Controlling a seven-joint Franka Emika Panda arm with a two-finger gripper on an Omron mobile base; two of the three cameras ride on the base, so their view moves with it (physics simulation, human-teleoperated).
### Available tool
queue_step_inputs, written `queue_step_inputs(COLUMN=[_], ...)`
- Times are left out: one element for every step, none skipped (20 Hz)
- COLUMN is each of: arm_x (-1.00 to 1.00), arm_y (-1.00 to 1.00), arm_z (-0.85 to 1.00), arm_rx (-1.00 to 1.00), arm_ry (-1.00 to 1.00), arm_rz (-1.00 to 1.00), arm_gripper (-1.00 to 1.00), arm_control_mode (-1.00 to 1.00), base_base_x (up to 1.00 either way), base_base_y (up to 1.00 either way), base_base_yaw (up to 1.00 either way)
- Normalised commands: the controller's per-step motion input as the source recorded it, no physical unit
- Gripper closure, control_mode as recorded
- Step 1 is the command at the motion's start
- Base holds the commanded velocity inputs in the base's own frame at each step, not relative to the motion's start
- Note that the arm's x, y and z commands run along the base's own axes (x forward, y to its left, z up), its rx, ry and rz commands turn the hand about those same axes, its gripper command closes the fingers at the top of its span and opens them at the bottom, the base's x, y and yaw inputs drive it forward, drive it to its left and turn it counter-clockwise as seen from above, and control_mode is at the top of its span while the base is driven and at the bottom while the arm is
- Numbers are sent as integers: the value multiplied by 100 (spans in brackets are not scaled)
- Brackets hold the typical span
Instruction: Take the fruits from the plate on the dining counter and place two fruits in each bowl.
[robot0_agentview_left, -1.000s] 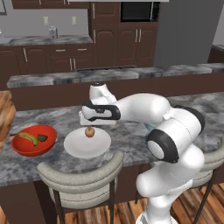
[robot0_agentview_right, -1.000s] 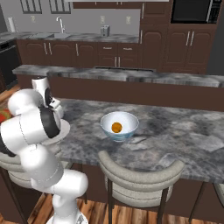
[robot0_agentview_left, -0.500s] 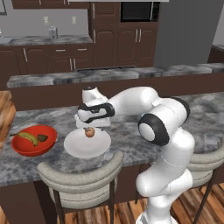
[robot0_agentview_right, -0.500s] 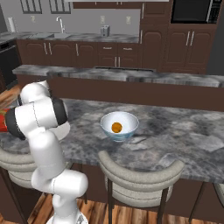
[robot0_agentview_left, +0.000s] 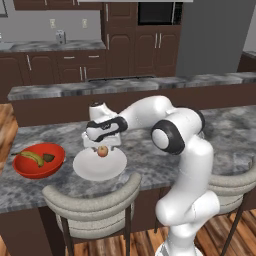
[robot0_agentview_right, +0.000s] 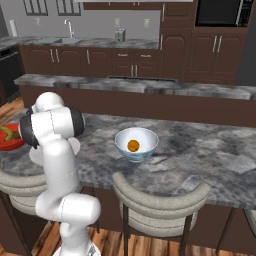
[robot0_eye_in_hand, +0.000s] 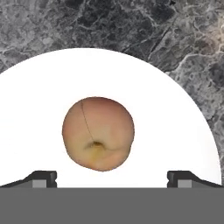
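Poised directly above the apple, last fruit on the plate; gripper spread to its widest, holding nothing, one fingertip to either side of the fruit in the hand view. Seen from the left base camera: gripper just over the apple, plate on the grey counter, red bowl beside it with the banana and the dark green fruit already inside. Seen from the right: orange alone in the white bowl, so the apple probably belongs there.

To do the grasp well: straight down, apple kept centred between the fingers; low enough to close across the widest part, short of scraping the plate; closing slow, a round fruit being apt to roll or squirt out sideways; lift only once seated.

Against the earlier frames: arm swung further left and lower over the plate; jaws just as wide; fruits and bowls unmoved.
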Motion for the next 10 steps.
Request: queue_step_inputs(arm_x=[39,32,29,26,29,31,29,21,1,0], arm_y=[2,7,8,9,7,6,9,9,5,1], arm_z=[-32,-22,-21,-24,-26,-23,-20,-16,-13,-13], arm_rx=[0,0,0,0,-1,0,0,0,0,0], arm_ry=[2,0,0,0,0,0,0,0,0,0], arm_rz=[0,0,0,0,0,0,0,0,0,0], arm_gripper=[-100,-100,-100,-100,-100,-100,-100,-100,-100,-100], arm_control_mode=[-100,-100,-100,-100,-100,-100,-100,-100,-100,-100], base_base_x=[0,0,0,0,0,0,0,0,0,0], base_base_y=[0,0,0,0,0,0,0,0,0,0], base_base_yaw=[0,0,0,0,0,0,0,0,0,0])
